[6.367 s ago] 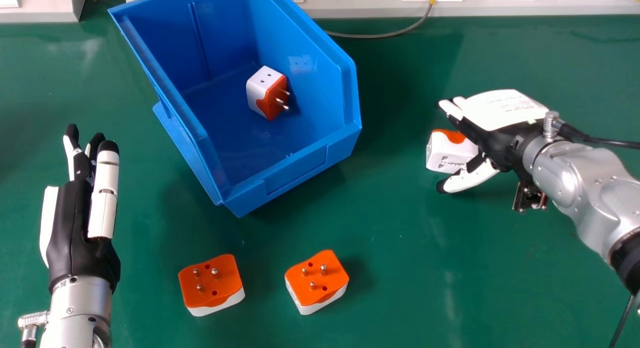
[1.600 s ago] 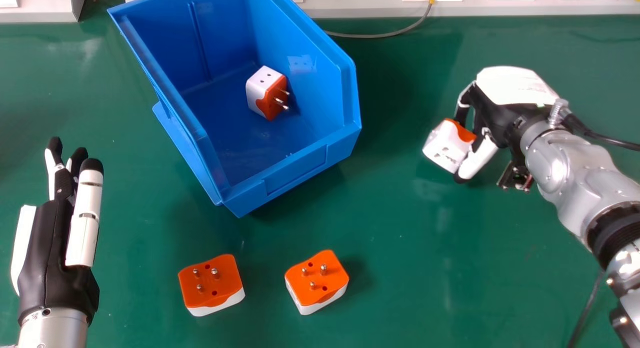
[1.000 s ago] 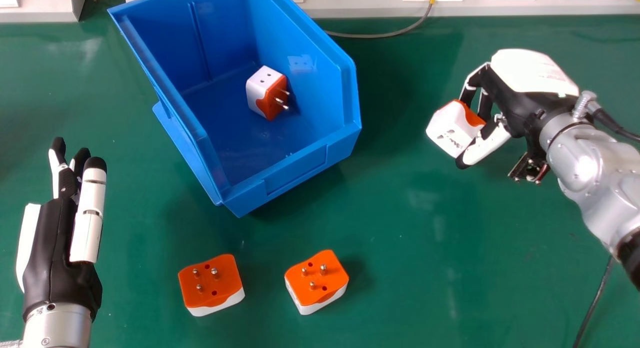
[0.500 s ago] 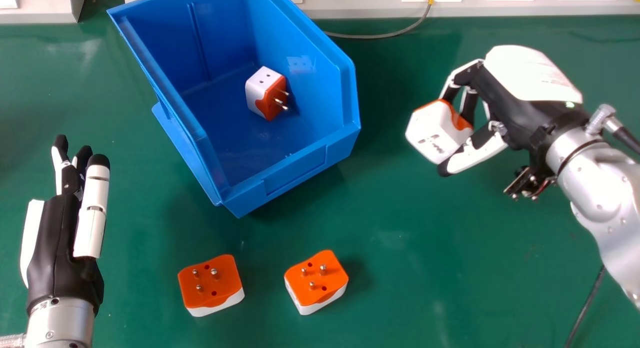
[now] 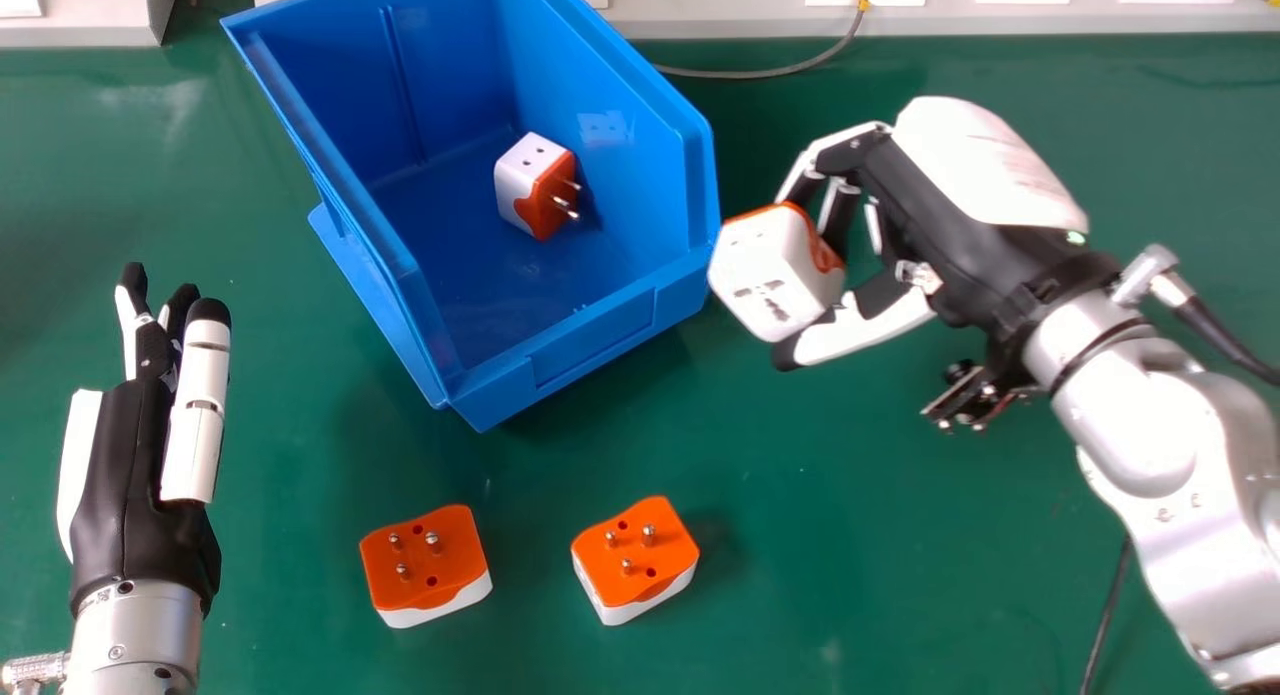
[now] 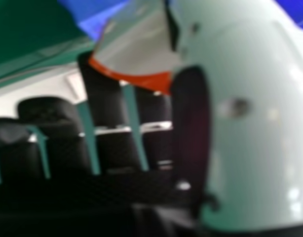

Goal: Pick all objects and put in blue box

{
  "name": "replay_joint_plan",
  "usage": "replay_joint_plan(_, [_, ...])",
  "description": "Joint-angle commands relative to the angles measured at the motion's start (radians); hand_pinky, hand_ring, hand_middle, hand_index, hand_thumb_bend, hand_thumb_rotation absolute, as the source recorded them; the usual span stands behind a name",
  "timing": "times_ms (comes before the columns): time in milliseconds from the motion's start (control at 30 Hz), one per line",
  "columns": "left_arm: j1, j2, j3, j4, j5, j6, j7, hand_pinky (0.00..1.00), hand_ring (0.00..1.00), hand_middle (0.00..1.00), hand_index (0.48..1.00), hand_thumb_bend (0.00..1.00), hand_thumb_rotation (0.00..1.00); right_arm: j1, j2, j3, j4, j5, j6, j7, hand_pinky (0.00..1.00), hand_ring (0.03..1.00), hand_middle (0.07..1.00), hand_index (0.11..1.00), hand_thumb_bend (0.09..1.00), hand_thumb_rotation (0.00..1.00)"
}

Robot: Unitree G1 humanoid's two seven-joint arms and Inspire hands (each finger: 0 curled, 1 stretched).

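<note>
In the head view my right hand point(image 5: 960, 205) is curled on a white and orange adapter point(image 5: 770, 275), holding it in the air beside the right wall of the blue box point(image 5: 590, 345). The right hand view has my right hand point(image 6: 255, 113) with its thumb and fingers at the held adapter point(image 6: 141, 49). Inside the box lies one adapter point(image 5: 535, 185). Two more rest on the table with their orange pin sides up, a left one point(image 5: 425, 565) and a right one point(image 5: 635, 560). My left hand point(image 5: 140, 475) is open at the left side, fingers straight, holding nothing.
A green table point(image 5: 800, 535) carries everything. Along its back edge runs a pale panel point(image 5: 720, 15) with sockets, and a grey cable point(image 5: 780, 71) curves behind the box. Another dark cable point(image 5: 1105, 615) lies near the right forearm.
My right hand has curled round the adapter, lifted it off the table and moved left to beside the box. The left hand has shifted slightly.
</note>
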Motion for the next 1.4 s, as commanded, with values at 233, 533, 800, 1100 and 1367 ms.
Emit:
replay_joint_plan(233, [-0.030,0.002,-0.013,0.013,0.015,-0.025,0.013,0.95,0.98,0.98,0.976,0.24,0.91,-0.118,0.130,0.061,0.045,-0.049,0.007,-0.040,0.06,0.098,0.158,0.469,0.482,0.13])
replay_joint_plan(533, [-0.026,-0.005,-0.020,0.003,0.017,-0.025,0.017,0.95,0.98,0.98,0.974,0.23,0.90,-0.269,0.271,0.118,0.233,-0.074,0.011,-0.103,0.04,0.083,0.140,0.469,0.482,0.14])
replay_joint_plan(800, [-0.014,-0.009,-0.034,-0.018,0.032,-0.021,0.021,0.95,0.98,0.98,0.973,0.23,0.89,-0.444,0.399,0.137,0.455,-0.075,0.045,-0.164,0.02,0.068,0.119,0.470,0.482,0.14])
replay_joint_plan(1100, [0.000,-0.024,-0.045,-0.053,0.032,-0.004,0.028,0.95,0.98,0.98,0.973,0.23,0.89,-0.676,0.510,0.151,0.778,-0.075,0.087,-0.250,0.03,0.080,0.135,0.469,0.482,0.14])
replay_joint_plan(1367, [0.016,-0.031,-0.051,-0.075,0.032,-0.001,0.033,0.95,0.98,0.98,0.974,0.23,0.89,-0.857,0.582,0.150,1.062,-0.056,0.110,-0.324,0.06,0.115,0.192,0.471,0.485,0.13])
